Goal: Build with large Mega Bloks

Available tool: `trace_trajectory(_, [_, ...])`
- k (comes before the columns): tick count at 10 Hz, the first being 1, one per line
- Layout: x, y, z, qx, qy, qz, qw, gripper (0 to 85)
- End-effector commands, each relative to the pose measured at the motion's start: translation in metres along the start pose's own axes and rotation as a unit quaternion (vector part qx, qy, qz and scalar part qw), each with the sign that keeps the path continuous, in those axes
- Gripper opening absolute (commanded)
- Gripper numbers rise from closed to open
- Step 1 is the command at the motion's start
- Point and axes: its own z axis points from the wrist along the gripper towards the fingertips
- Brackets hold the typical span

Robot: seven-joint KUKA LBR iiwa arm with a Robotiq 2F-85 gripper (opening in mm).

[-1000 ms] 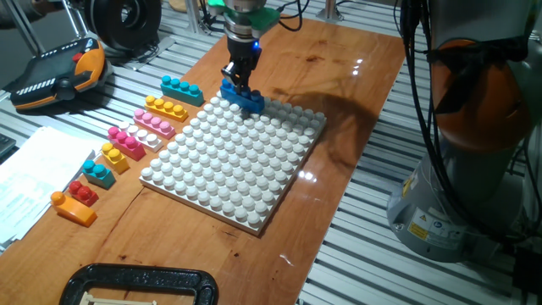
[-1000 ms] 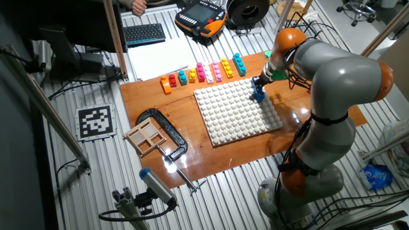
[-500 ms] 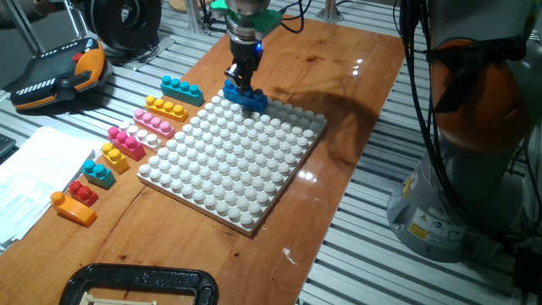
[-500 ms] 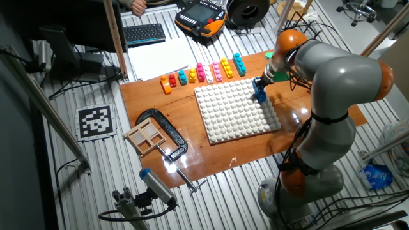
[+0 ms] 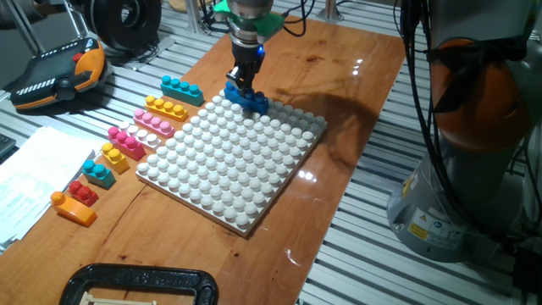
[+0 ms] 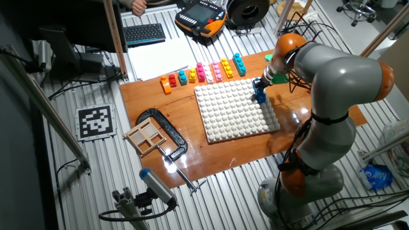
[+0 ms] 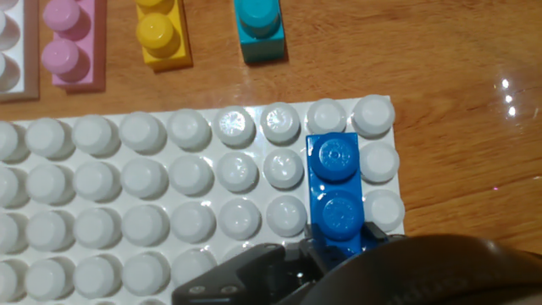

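My gripper is shut on a dark blue four-stud brick at the far corner of the white studded baseplate. The hand view shows the blue brick seated on the baseplate one column in from its right edge, with my gripper at its near end. The other fixed view shows my gripper over the same brick. Loose bricks lie in a row left of the plate: cyan, yellow, pink, magenta, red, orange.
A black and orange teach pendant lies at the far left. Papers lie beside the brick row. A black clamp sits at the near edge, holding a small wooden box. The robot's base stands at the right.
My gripper and the blue brick have shifted slightly right and down. The baseplate has slid and turned a little, its near corner moving left.
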Motion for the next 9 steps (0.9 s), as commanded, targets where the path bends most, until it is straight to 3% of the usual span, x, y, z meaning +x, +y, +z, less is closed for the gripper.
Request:
trace_trajectory(1, [-0.0003,-0.0004,0.0024,0.000,-0.001,-0.001,1.0000,0.0])
trace_trajectory(7, [-0.0023,-0.0009,0.0063,-0.010,0.004,0.004,0.9999,0.0])
trace_trajectory(9, [-0.0025,-0.0002,0.0060,-0.008,0.005,0.008,0.9999,0.0])
